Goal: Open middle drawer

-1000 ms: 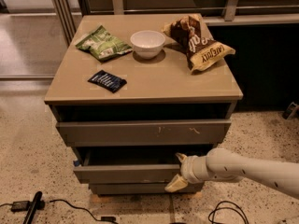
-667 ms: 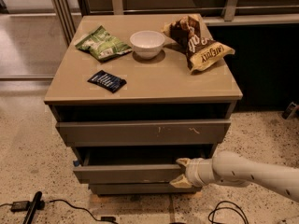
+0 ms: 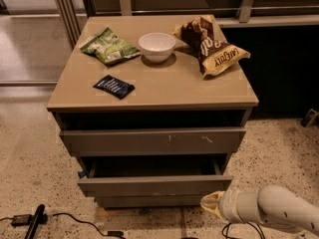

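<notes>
With the middle drawer [image 3: 154,185] part-open at lower centre and the gripper [image 3: 212,206] at lower right, apparently just off its right corner and not discernibly open or closed, pull straight outward, level, without sideways load.

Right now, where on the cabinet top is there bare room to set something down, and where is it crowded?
Bare: the front right of the cabinet top, between the dark packet and the right edge. Crowded: the back row, with green bag, white bowl and brown bag. The gripper is low, by the right front corner of the middle drawer.
</notes>
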Robot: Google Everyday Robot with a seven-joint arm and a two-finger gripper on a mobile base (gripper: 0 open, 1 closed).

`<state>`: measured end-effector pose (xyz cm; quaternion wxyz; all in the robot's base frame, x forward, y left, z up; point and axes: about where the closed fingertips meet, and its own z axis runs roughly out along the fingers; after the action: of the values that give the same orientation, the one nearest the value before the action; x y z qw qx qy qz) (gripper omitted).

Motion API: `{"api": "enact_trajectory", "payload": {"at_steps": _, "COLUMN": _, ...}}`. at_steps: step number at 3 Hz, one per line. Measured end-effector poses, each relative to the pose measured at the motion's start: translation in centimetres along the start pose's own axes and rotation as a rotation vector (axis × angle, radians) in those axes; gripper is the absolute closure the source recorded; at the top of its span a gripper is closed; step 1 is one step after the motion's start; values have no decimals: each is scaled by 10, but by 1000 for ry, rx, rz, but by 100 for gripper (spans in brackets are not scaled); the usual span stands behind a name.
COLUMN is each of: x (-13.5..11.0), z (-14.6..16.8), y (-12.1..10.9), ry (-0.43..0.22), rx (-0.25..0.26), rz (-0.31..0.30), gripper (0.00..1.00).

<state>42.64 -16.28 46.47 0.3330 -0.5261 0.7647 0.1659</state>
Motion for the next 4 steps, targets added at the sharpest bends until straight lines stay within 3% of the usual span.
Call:
{"api": "enact_trajectory", "payload": {"at_steps": 1, "x": 0, "z": 0, "y": -3, "ry": 4, "rx": 6, "rz": 1, "gripper": 70}}
{"api": "enact_trajectory", "payload": {"at_steps": 2, "x": -36, "z": 29, "y": -33, "ry": 27, "rx": 4, "rz": -70, "gripper": 47}}
{"api": "enact_trajectory", "payload": {"at_steps": 3, "x": -63, "z": 55, "y": -24, "ry": 18, "rx": -53, "rz": -121, "gripper": 24}}
{"api": "enact_trajectory", "payload": {"at_steps": 4, "x": -63, "z": 55, "y": -24, "ry": 18, "rx": -53, "rz": -121, "gripper": 2}}
